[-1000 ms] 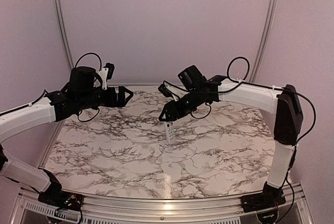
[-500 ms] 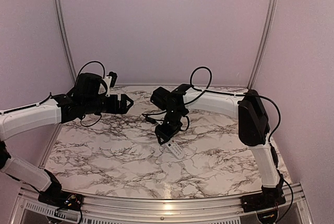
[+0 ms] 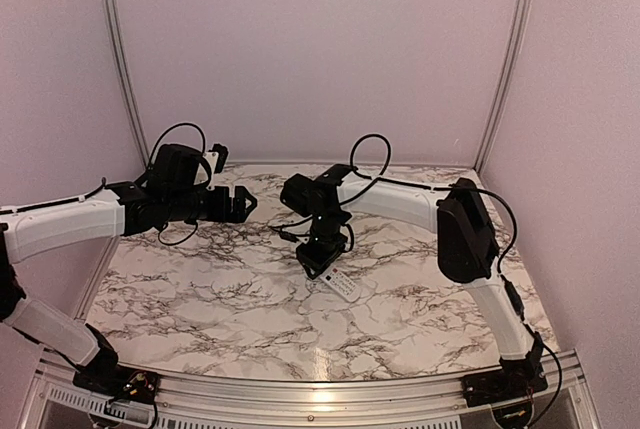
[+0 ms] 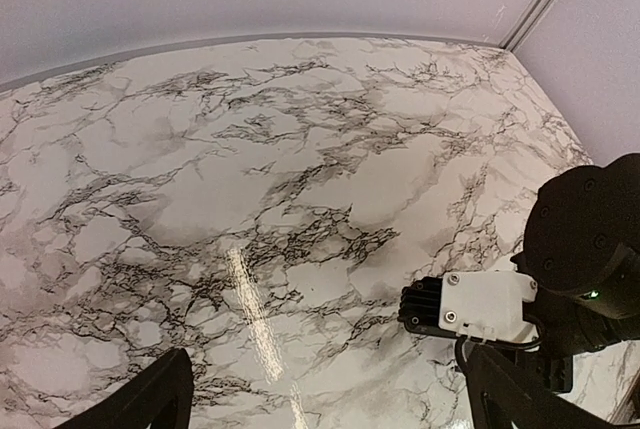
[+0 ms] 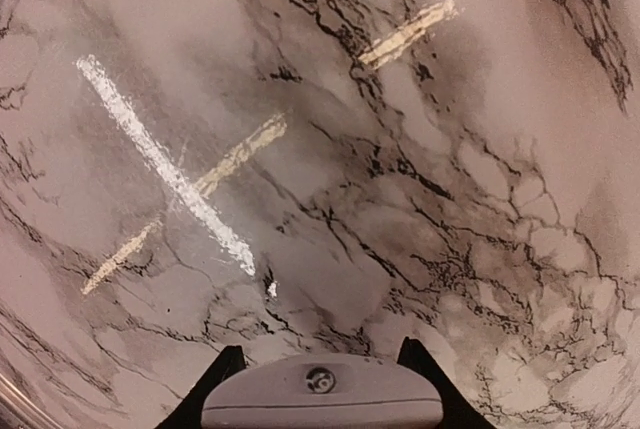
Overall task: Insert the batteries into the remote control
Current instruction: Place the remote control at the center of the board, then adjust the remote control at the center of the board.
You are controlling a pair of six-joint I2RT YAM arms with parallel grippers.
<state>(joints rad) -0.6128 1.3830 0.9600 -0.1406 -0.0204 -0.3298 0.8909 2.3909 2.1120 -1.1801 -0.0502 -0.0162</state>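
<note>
**A:** Now, entry one: remote control (image 3: 340, 285). Location?

**B:** Low over the middle of the marble table (image 3: 190, 294), tilted. I cannot tell whether its lower end touches the surface. The right gripper (image 3: 322, 255) is clamped on its upper end, one finger on each long edge.

**A:** Handling?

**B:** Judged light, stiff plastic, with smooth sides that are likely slippery. It is slim, so it could pivot between the fingers if pushed off-centre. The best hold is across the long edges, clear of the buttons and the battery bay.

**A:** Entry two: batteries?

**B:** None show in any view.

**A:** Containers and contents?

**B:** Only the remote's own battery bay. The remote's button face is up. So I cannot say if the bay is covered or open, filled or empty.

**A:** Entry three: left gripper (image 3: 243, 204)?

**B:** Its fingers are spread wide and hold nothing. It hovers above the table's rear left, well apart from the remote.
</note>
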